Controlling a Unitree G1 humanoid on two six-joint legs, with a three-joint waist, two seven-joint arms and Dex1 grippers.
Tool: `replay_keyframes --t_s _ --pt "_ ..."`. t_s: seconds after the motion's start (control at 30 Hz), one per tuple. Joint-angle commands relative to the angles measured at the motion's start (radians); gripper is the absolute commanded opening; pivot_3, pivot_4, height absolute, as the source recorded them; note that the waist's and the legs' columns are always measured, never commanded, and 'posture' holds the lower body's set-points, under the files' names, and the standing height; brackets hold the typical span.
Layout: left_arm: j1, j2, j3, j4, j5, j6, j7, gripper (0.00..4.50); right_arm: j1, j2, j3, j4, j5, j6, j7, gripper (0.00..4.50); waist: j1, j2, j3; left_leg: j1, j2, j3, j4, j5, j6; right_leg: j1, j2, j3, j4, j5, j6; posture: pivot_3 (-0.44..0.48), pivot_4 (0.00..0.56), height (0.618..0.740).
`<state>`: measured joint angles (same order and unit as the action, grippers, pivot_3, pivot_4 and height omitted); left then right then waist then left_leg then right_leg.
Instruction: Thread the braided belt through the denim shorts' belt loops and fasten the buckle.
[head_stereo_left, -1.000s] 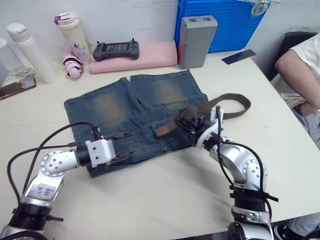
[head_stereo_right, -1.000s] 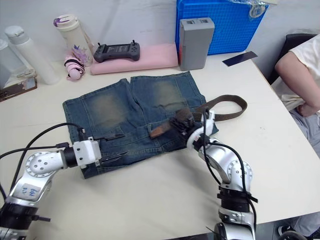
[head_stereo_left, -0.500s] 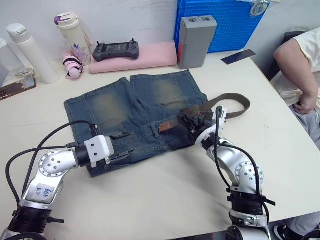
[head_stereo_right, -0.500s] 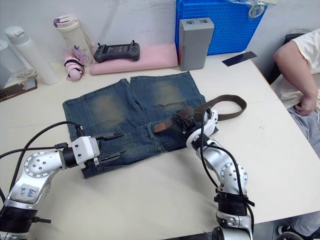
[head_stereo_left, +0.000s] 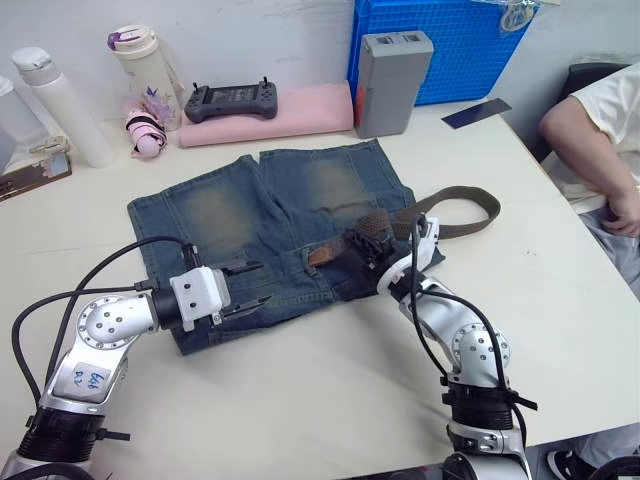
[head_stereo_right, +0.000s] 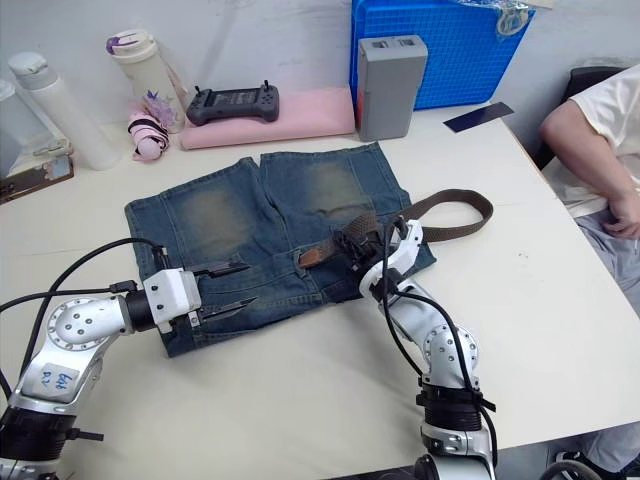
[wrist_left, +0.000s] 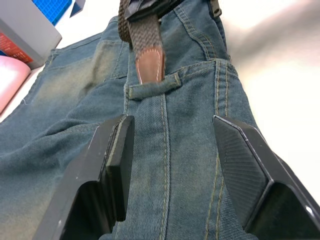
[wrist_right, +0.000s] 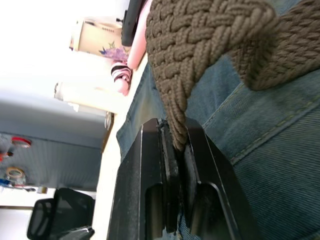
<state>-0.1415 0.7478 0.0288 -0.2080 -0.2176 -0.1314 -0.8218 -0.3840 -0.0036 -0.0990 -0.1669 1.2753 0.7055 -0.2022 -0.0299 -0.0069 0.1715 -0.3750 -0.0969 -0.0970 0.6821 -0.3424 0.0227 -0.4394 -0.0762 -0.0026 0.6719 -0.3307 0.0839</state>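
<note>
The denim shorts (head_stereo_left: 270, 225) lie flat in the middle of the table, waistband toward me. The braided belt (head_stereo_left: 468, 203) curves in from the right across them. My right gripper (head_stereo_left: 364, 244) is shut on the belt just behind its brown leather tip (head_stereo_left: 322, 256). In the left wrist view the tip (wrist_left: 150, 65) rests right at the edge of a belt loop (wrist_left: 154, 86). My left gripper (head_stereo_left: 245, 284) hangs open over the waistband just left of that loop, holding nothing. The buckle is hidden.
At the back of the table stand a blue crate (head_stereo_left: 450, 45), a grey box (head_stereo_left: 393, 80), a pink pad with a black controller (head_stereo_left: 232, 100) and bottles (head_stereo_left: 60, 105). A person (head_stereo_left: 600, 130) sits at the right edge. Black cables trail from my left arm.
My right gripper has shifted a little to the left with the belt, bringing the leather tip closer to the loop. The left gripper has hardly moved. The person's arm shifted.
</note>
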Motion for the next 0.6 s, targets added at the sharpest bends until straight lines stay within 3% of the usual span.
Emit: replay_keyframes --t_s 0.03,0.43,0.6 --pt "-0.007 0.002 0.022 -0.038 0.015 -0.017 0.006 2.77 -0.025 0.013 0.056 -0.022 -0.061 0.021 0.029 0.0 0.0 0.0 0.0 0.0 0.0 0.0 0.0 0.0 0.0 0.0 0.0 0.0 0.0 0.0 0.0 0.0 0.15 0.709" --pt "-0.002 0.004 0.026 -0.035 0.027 -0.034 -0.001 2.77 -0.044 0.018 0.065 -0.018 -0.133 0.092 0.065 0.0 0.001 0.0 0.0 0.0 0.0 0.0 0.0 0.0 0.0 0.0 0.0 0.0 0.001 0.0 0.0 0.0 0.15 0.709" --pt "-0.023 0.026 -0.012 0.062 0.191 -0.267 0.014 2.77 -0.04 0.049 0.105 0.068 -0.175 0.178 0.022 0.0 -0.001 0.0 0.0 0.0 0.0 0.0 0.0 0.0 0.0 0.0 0.0 0.0 0.001 0.0 0.0 0.0 0.15 0.709"
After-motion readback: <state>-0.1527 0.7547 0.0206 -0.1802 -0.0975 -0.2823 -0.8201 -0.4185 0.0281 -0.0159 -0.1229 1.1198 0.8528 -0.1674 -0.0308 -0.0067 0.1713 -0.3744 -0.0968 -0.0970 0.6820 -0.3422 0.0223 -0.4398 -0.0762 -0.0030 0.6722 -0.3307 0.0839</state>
